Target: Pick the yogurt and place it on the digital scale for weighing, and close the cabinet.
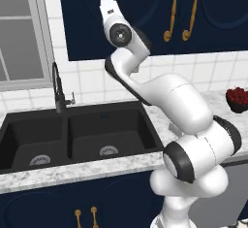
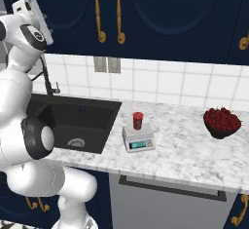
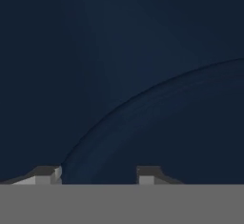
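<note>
Navy panelling of the cabinet (image 3: 143, 75) lies right ahead of the end effector (image 3: 99, 173); its two fingertips (image 3: 47, 174) stand apart with nothing between them, close to the door's curved groove. In the right base view the hand is raised high at the left, against the cabinet (image 2: 170, 13), whose doors sit flush with brass handles (image 2: 110, 12) side by side. The yogurt (image 2: 138, 120) is well below and to the right of the hand, standing upright on the scale (image 2: 138, 139). It is a small red tapered cup with a lighter band. The scale, grey-white with a teal display, rests on the marble bench (image 2: 189, 150), just beside the sink (image 2: 73, 118) and nearer the front edge.
</note>
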Robot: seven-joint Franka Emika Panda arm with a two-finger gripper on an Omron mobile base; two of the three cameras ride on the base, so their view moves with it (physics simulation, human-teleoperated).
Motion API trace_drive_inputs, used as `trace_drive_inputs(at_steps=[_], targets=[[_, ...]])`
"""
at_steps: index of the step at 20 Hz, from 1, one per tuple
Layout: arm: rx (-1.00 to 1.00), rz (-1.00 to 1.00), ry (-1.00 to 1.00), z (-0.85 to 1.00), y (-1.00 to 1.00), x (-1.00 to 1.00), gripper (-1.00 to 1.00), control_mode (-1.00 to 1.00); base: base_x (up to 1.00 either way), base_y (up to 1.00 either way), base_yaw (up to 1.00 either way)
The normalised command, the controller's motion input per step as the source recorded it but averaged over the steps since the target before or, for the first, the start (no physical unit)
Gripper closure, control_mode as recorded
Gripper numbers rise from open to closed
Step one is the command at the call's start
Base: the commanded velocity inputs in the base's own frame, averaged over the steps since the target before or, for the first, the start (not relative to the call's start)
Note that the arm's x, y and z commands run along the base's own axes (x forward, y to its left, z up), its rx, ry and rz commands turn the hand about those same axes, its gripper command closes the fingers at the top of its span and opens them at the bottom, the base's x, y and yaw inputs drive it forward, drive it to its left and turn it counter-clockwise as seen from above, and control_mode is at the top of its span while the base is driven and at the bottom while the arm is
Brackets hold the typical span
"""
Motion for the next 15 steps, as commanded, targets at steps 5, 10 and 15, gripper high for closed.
trace_drive_inputs(at_steps=[5, 10, 15], targets=[[0.05, 0.26, 0.1, -0.14, -0.21, 1.0, -1.0, -1.0, 0.0, 0.0, 0.0], [0.01, 0.2, 0.06, -0.27, -0.01, 1.0, -1.0, -1.0, 0.0, 0.0, 0.0], [0.02, 0.14, 0.01, -0.3, -0.23, 0.92, -1.0, -1.0, 0.0, 0.0, 0.0]])
